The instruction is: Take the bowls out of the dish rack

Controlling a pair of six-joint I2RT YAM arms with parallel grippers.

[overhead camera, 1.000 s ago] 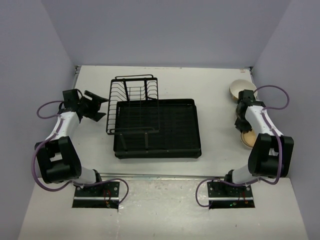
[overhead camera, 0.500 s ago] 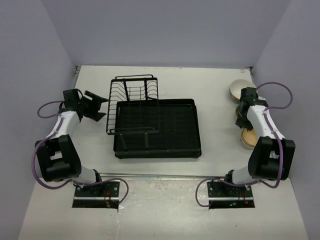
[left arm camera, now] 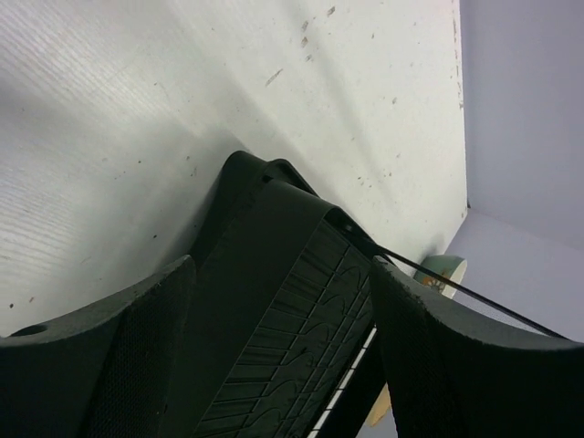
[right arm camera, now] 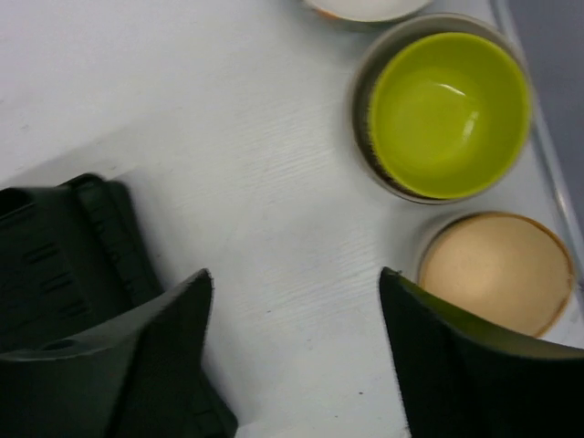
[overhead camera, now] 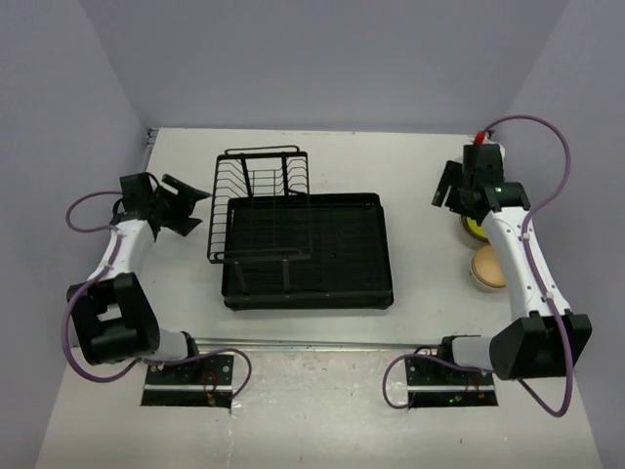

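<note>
Right claw [right arm camera: 294, 283]: I saw its fingers spread wide above the table [right arm camera: 228, 109], gripping nothing. The beige bowl [right arm camera: 497, 274] sat just right of its right finger. Farther ahead and to the right stood the yellow-green bowl [right arm camera: 447, 114], and beyond that the edge of a white bowl [right arm camera: 365, 7]. The dish rack [overhead camera: 383, 244] lay well to this claw's left. Left claw [overhead camera: 195, 205]: wide open and empty, with the rack's corner just ahead of its fingers.

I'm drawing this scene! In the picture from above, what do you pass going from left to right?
left gripper → dish rack → right gripper → beige bowl
</note>
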